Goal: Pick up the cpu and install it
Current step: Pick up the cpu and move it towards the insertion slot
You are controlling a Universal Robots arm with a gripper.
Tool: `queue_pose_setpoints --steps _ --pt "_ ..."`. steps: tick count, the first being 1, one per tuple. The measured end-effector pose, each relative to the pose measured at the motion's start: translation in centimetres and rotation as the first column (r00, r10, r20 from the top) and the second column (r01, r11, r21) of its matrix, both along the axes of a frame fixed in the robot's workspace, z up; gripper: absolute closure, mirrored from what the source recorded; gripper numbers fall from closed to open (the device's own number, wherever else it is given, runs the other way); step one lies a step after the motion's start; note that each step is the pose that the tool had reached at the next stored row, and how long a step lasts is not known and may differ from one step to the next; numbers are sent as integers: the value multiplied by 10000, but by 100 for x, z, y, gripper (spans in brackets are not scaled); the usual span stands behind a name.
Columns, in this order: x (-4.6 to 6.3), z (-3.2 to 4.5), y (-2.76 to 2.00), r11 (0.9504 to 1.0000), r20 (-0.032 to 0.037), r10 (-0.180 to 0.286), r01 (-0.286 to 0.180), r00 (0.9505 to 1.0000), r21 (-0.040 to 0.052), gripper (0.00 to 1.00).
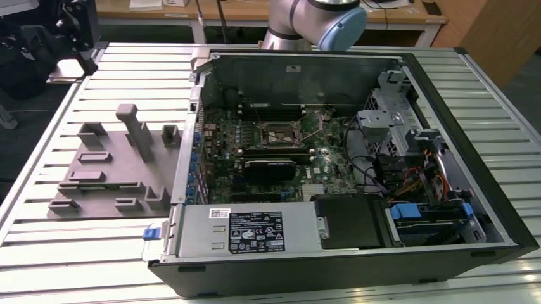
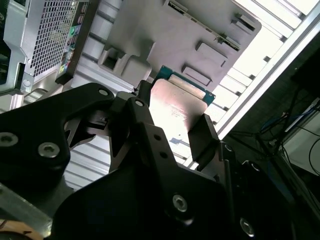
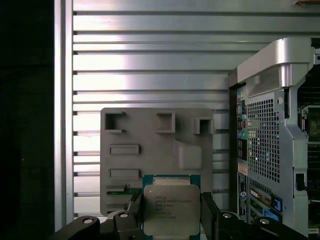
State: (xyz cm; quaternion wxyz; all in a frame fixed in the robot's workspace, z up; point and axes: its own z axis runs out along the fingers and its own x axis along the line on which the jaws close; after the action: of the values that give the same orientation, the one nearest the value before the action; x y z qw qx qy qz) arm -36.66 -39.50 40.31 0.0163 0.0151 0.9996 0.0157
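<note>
Over the table, exterior view: the open computer case (image 1: 338, 164) lies on its side on the slatted table (image 1: 50, 253). The grey tray (image 1: 101, 177) sits just beside it, on the exterior view's left. The square socket (image 1: 282, 134) is in the middle of the green board.
Second wrist view: my claw (image 2: 175, 117) is clamped on the cpu (image 2: 181, 102), with one black finger (image 2: 202, 135) on each side edge. The shiny top faces out. The grey tray (image 2: 150, 30) is behind it, apart.
First wrist view: the cpu (image 3: 171, 202) sits flat in my claw (image 3: 171, 215), in front of the grey tray (image 3: 150, 135), with the computer case (image 3: 265, 125) beside.
Step, I think: carrying the cpu.
Doing it well: hold only the edges, squeeze softly, hold it flat, move slowly, and go high over the computer case wall so nothing bumps.
</note>
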Motion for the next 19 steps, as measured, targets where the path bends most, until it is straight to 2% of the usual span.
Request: queue_pose_setpoints --steps 19 --pt "330 0 0 10000 1 1 -1 10000 0 46"
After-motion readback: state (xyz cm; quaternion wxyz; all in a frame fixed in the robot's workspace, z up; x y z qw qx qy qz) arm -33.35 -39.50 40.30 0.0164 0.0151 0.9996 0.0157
